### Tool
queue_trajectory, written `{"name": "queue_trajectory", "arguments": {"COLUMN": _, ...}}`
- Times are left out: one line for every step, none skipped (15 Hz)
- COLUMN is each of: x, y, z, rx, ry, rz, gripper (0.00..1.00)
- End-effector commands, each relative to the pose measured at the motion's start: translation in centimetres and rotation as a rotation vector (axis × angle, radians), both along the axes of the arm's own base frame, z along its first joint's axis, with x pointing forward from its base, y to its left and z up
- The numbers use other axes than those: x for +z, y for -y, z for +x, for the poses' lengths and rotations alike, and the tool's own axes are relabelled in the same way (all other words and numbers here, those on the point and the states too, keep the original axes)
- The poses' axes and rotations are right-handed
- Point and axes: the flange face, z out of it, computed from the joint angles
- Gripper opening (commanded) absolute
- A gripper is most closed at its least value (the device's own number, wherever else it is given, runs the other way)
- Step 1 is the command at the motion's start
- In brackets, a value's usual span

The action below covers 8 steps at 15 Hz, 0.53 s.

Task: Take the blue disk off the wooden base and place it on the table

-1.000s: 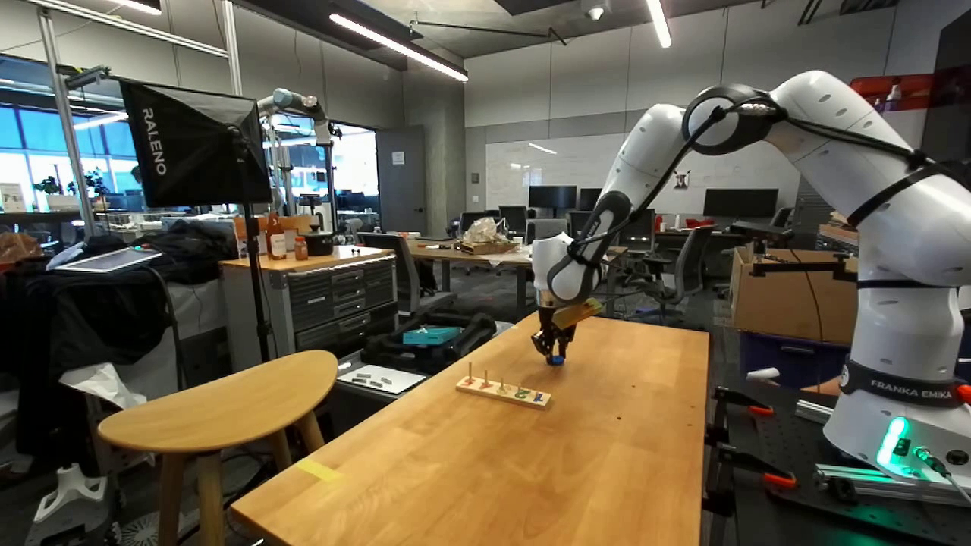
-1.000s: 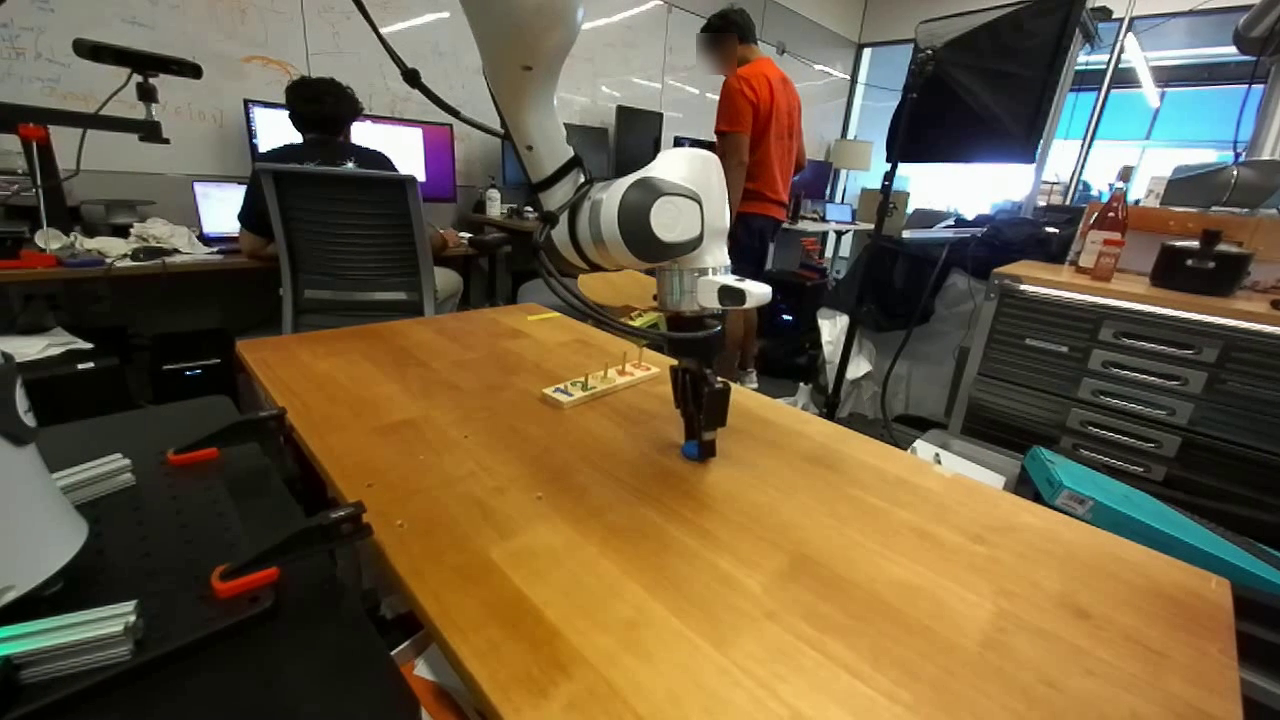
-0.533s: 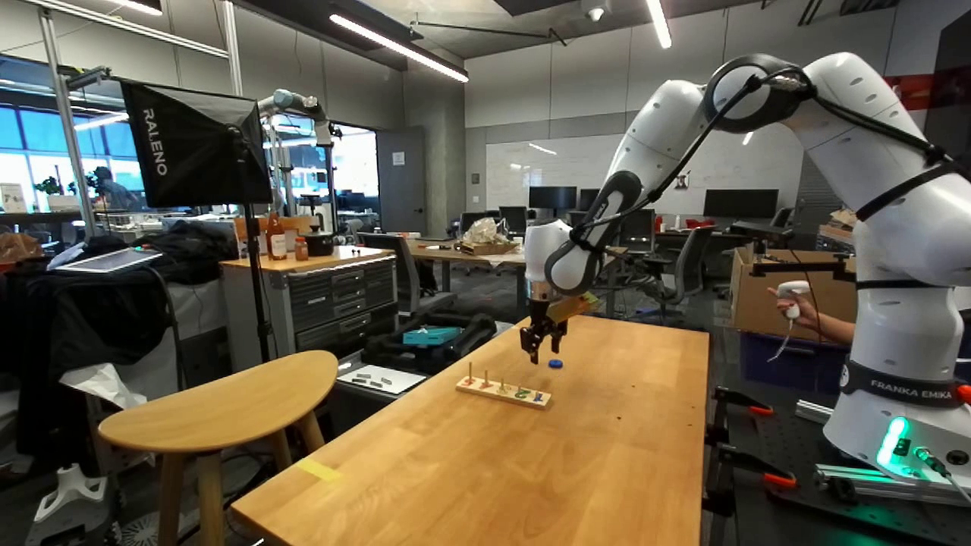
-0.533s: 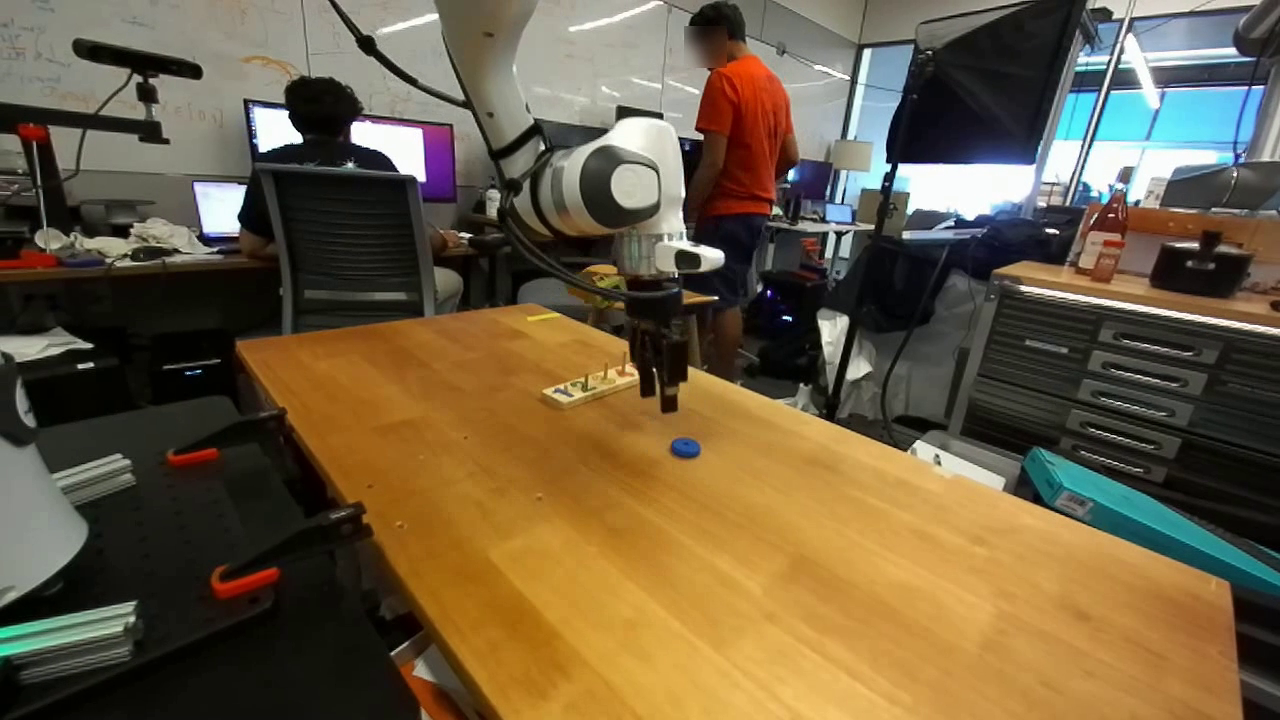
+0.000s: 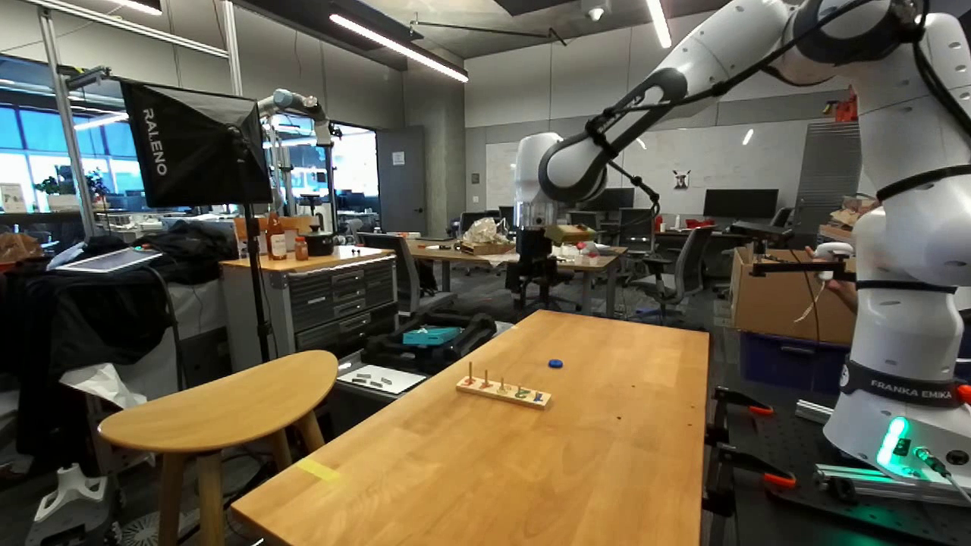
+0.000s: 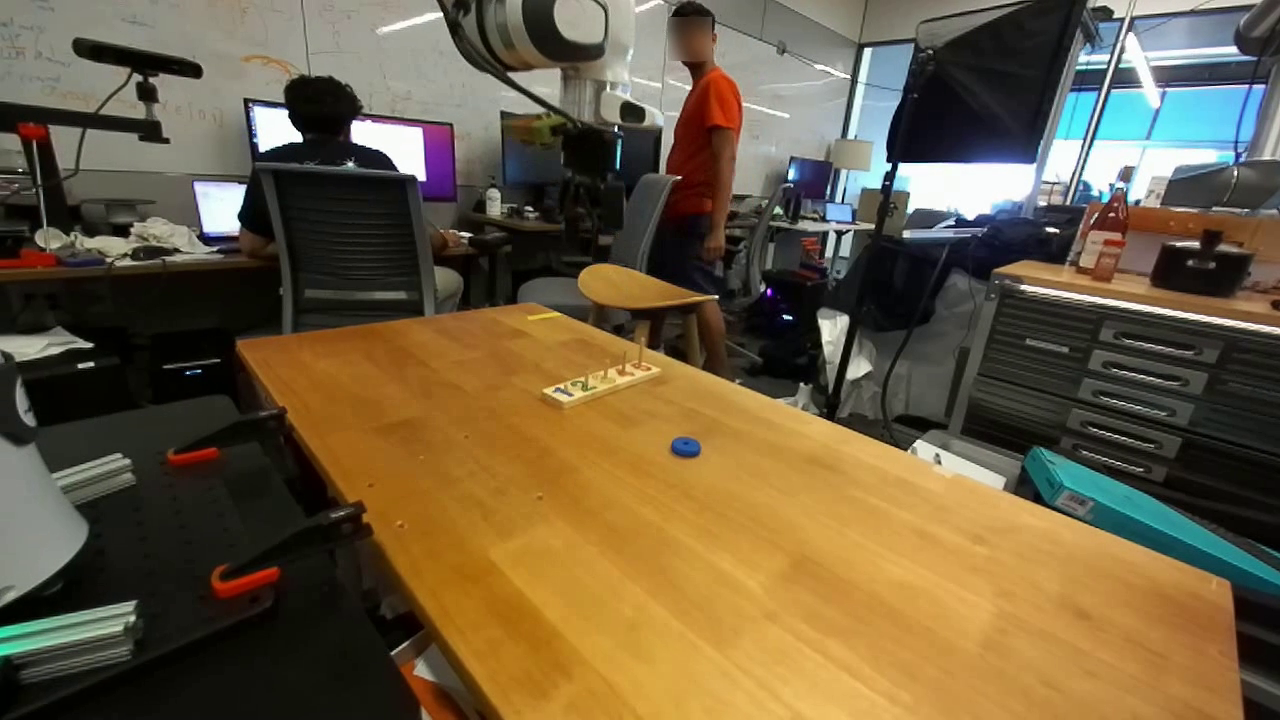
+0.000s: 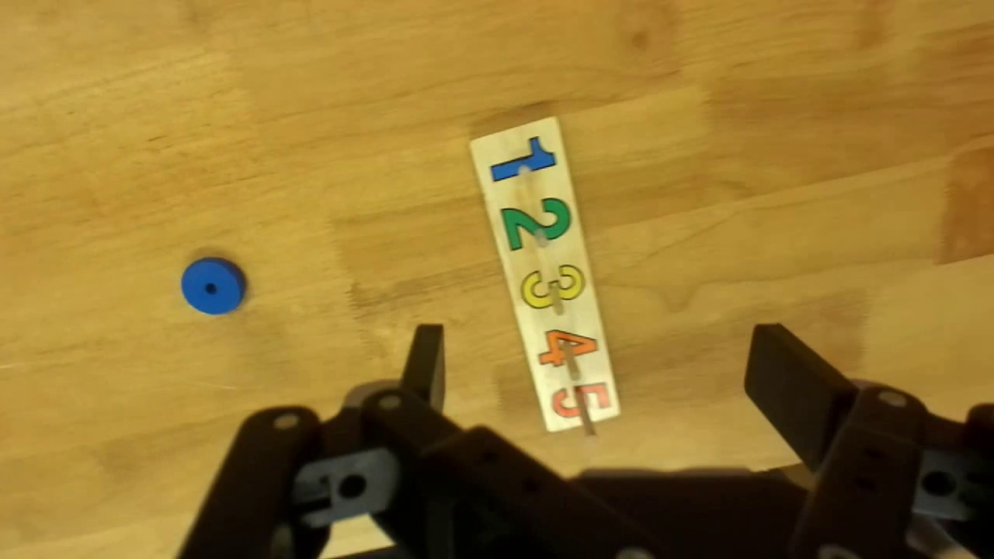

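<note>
Table [image 6: 740, 530]: seen below the fingers [image 7: 792, 388]
Wooden base [image 7: 543, 256]: seen between them, wrist view
Blue disk [image 7: 224, 289]: laid flat, outside them
Yellow strip [image 5: 319, 469]: seen well apart

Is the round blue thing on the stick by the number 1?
No, in the wrist view the blue disk lies flat on the table, beside the wooden base and apart from it.
</note>
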Motion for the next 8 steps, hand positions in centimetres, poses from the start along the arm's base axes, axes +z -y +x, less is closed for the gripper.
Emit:
{"name": "queue_trajectory", "arguments": {"x": 8.6, "y": -2.2, "z": -3.4, "rx": 0.089, "ry": 0.011, "rz": 0.08, "gripper": 1.0}}
{"name": "queue_trajectory", "arguments": {"x": 10.9, "y": -3.0, "z": -4.2, "rx": 0.11, "ry": 0.012, "rz": 0.097, "gripper": 1.0}}
{"name": "queue_trajectory", "arguments": {"x": 13.2, "y": -3.5, "z": -5.3, "rx": 0.121, "ry": 0.015, "rz": 0.11, "gripper": 1.0}}
{"name": "queue_trajectory", "arguments": {"x": 9.3, "y": -3.1, "z": -3.1, "rx": 0.084, "ry": 0.009, "rz": 0.073, "gripper": 1.0}}
{"name": "queue_trajectory", "arguments": {"x": 11.0, "y": -3.4, "z": -3.8, "rx": 0.091, "ry": 0.022, "rz": 0.077, "gripper": 1.0}}
{"name": "queue_trajectory", "arguments": {"x": 11.3, "y": -3.4, "z": -4.0, "rx": 0.092, "ry": 0.027, "rz": 0.077, "gripper": 1.0}}
{"name": "queue_trajectory", "arguments": {"x": 10.7, "y": -3.3, "z": -4.0, "rx": 0.09, "ry": 0.018, "rz": 0.076, "gripper": 1.0}}
{"name": "queue_trajectory", "arguments": {"x": 10.0, "y": -3.2, "z": -3.9, "rx": 0.088, "ry": 0.007, "rz": 0.075, "gripper": 1.0}}
